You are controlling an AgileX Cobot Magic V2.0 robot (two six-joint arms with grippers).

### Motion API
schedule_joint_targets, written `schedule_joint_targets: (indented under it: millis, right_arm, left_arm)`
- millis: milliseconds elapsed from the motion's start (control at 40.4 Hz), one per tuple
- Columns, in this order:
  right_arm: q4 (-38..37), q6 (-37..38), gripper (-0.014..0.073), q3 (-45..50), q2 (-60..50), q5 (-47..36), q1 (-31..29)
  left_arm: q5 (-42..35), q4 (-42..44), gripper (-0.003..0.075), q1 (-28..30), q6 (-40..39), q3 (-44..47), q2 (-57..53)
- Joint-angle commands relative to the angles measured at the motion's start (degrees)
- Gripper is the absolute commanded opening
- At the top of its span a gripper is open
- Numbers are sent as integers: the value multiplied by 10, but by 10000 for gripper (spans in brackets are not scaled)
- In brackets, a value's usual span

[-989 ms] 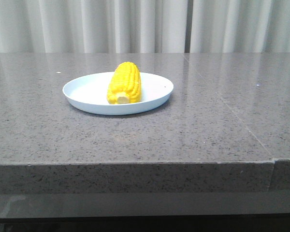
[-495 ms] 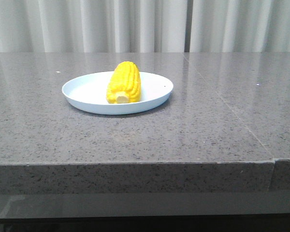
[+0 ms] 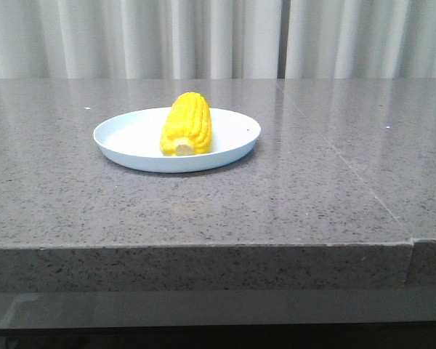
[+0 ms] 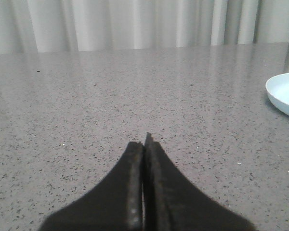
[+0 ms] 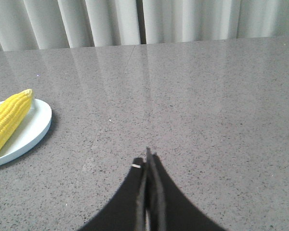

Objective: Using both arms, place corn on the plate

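Here the corn [image 3: 187, 125] lies on its side on the plate [image 3: 131, 138], set a little to my right of the plate's middle, its pale stub end turned toward me and its tapered tip pointing away toward the curtain [image 3: 218, 38]. It rests wholly inside the low rim. The plate itself sits flat on the grey speckled table [image 3: 276, 203], left of the table's centre as I look forward.

In the front view neither of my arms shows. From my right wrist I see the corn [image 5: 7, 121] and part of the plate [image 5: 36, 130] well off to one side. My right fingers [image 5: 149, 180] are pressed together with nothing between them, their black tips meeting in a narrow point, and they hang high above bare table, well apart from the plate. The wrist looks across the table toward the curtain, nearly parallel to the surface.

From my left wrist only the edge of the plate [image 4: 284, 94] is in sight; the corn is out of that picture. My left fingers [image 4: 144, 159] are likewise closed tight on nothing, the two dark pads touching along their length, held high over the table and well apart from the plate, aimed straight toward the curtain.
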Motion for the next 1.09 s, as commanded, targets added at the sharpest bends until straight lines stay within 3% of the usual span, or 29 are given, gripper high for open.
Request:
schedule_joint_targets:
  millis: [0,173,495,717,1063]
  right_arm:
    - [-12,-5,-68,-13,6,-42,-2]
    - [-24,-5,-68,22,-7,-71,-17]
    - [-16,-5,-68,192,-79,-167,-64]
    - [-21,-7,-68,224,-133,-120,-64]
    - [-21,-7,-68,224,-131,-106,-64]
  left_arm:
    - [-48,-1,-20,1,-5,1,-11]
    - [-48,-1,-20,1,-5,1,-11]
    - [-48,-1,-20,1,-5,1,-11]
    - [-48,-1,-20,1,-5,1,-11]
    - [-48,-1,-20,1,-5,1,-10]
